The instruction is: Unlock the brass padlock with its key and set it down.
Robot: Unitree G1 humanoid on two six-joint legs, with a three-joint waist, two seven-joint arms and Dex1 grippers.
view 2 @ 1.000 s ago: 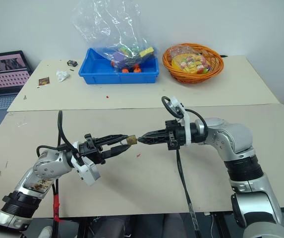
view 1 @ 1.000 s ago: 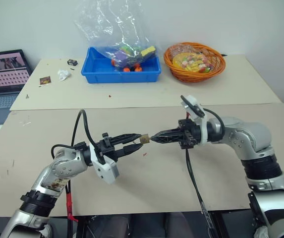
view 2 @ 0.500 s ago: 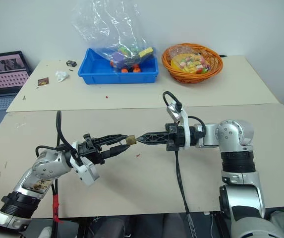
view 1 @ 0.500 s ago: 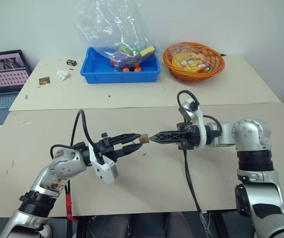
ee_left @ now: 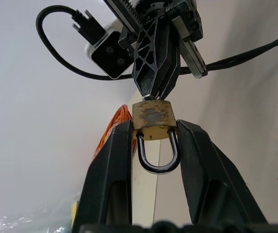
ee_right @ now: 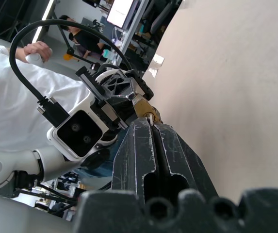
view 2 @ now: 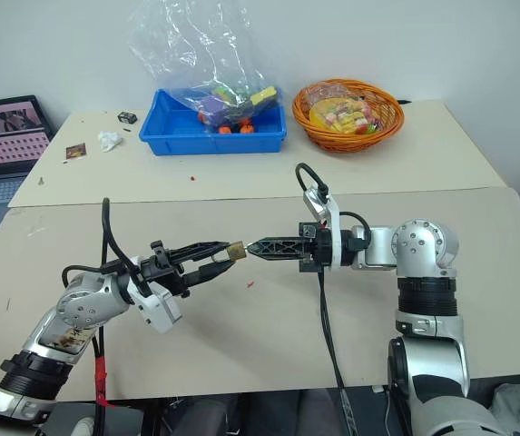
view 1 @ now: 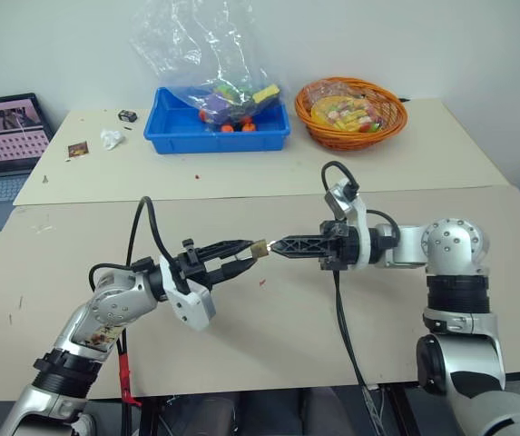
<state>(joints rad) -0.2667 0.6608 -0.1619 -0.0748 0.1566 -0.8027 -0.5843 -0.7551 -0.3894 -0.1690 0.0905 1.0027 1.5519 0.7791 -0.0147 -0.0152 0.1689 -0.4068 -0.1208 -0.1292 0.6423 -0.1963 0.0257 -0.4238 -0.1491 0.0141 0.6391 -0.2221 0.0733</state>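
The brass padlock (ee_left: 152,118) hangs in the air above the beige table, with my left gripper (ee_left: 153,130) shut on its golden body and its silvery shackle (ee_left: 158,160) pointing back between the fingers. In the head views the padlock (view 1: 259,247) sits at the middle. My right gripper (view 1: 275,244) comes in level from the right, its tips against the padlock's bottom face. Its fingers (ee_right: 139,145) lie close together with only a thin slit. A small silvery bit, the key (ee_right: 150,116), shows at their tips against the lock.
A blue bin (view 1: 219,143) with a plastic bag and an orange basket (view 1: 350,130) stand at the table's far side. A laptop (view 1: 5,136) sits at far left. A red scrap (view 1: 262,282) lies below the padlock. A person's hand (ee_right: 34,48) shows in the background.
My right wrist has rolled about its own line while its tips stayed at the padlock, and the right elbow swung inward. The left gripper and the padlock have kept still.
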